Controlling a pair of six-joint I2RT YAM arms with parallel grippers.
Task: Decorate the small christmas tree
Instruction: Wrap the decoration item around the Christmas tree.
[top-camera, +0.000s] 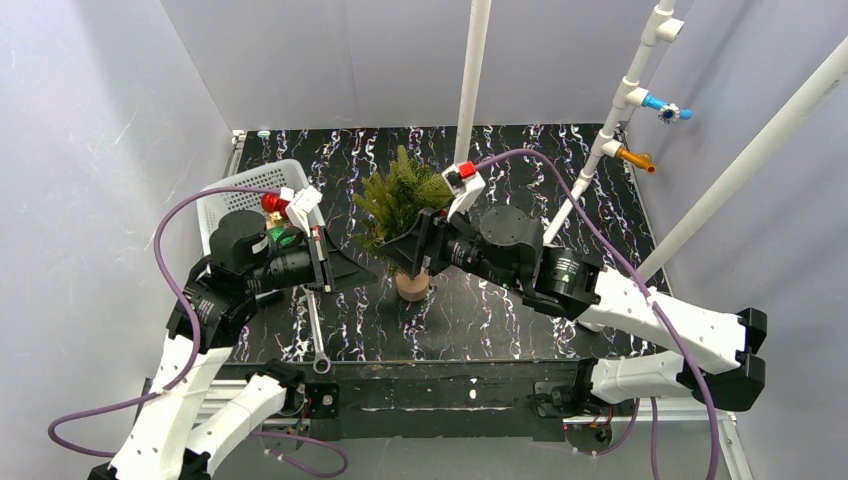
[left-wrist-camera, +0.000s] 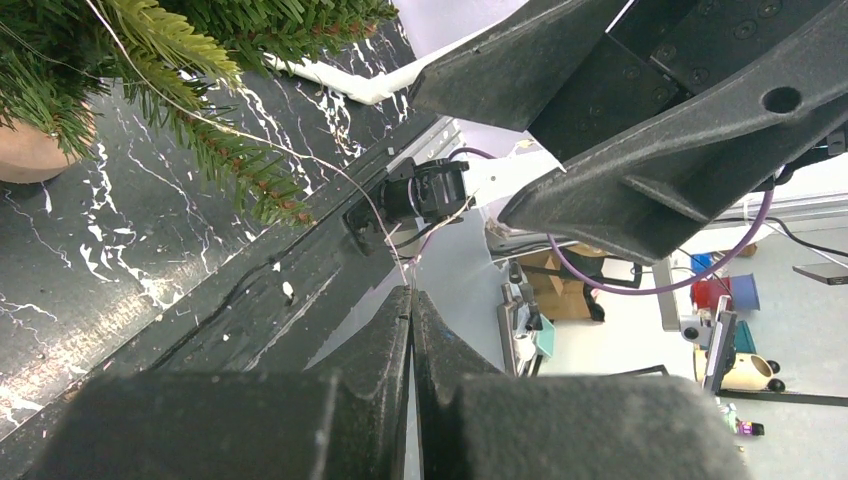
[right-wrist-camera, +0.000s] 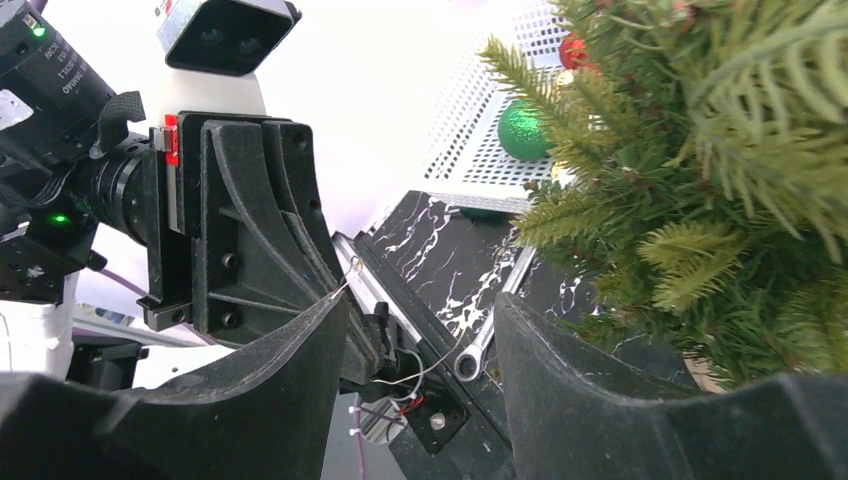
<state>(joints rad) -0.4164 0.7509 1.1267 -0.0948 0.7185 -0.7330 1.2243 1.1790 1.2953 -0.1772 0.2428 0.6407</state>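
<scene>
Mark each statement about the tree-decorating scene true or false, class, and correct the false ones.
1. The small christmas tree stands on its base on the table. True.
2. The left gripper is wide open. False: it is shut, pinching a thin wire.
3. The right gripper is open beside the tree. True.
4. The white basket sits on the table's right side. False: it is on the left side.
5. The basket is empty. False: it holds ornaments, including a red bauble.
</scene>
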